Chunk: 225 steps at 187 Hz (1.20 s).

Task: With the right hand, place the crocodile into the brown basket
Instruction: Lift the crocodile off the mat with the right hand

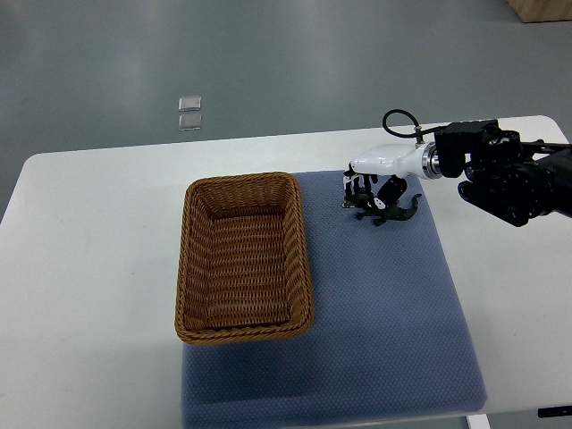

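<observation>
- Fingers [390,190] of the white right hand [370,185] curl down around the small dark green toy crocodile [386,213], gripping it (tail towards the arm).
- Crocodile rests on the blue mat [393,313], apart from the brown woven rectangular basket [243,259] on the mat's left side.

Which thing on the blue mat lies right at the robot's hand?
The dark green crocodile, directly under the right hand; the brown basket sits apart, at the mat's left edge.
</observation>
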Motion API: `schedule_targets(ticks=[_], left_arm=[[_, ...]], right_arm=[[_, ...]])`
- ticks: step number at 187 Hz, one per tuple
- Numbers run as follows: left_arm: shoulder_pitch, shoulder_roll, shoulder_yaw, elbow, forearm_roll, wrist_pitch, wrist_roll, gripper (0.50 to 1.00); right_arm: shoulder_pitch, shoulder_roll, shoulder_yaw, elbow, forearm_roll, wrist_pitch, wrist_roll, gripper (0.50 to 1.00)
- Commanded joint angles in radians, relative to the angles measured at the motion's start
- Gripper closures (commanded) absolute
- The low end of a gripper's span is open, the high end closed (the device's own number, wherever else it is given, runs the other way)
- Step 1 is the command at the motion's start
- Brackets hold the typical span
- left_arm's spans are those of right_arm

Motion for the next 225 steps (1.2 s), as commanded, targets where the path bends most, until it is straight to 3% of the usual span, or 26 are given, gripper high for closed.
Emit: schedule_targets(ticks=[1, 148, 225], left_arm=[[0.0, 0.0, 0.0, 0.0, 0.0, 0.0, 0.0, 0.5], [0.0, 0.0, 0.0, 0.0, 0.0, 0.0, 0.0, 0.5], [0.0, 0.0, 0.0, 0.0, 0.0, 0.0, 0.0, 0.5]], right_arm=[[0.001, 0.0, 0.0, 0.0, 0.0, -0.001, 0.0, 1.0], [0.071, -0.001, -0.003, 0.002, -0.002, 0.039, 0.006, 1.0], [0.172, 0.002, -0.002, 0.015, -0.002, 0.08, 0.051, 1.0]])
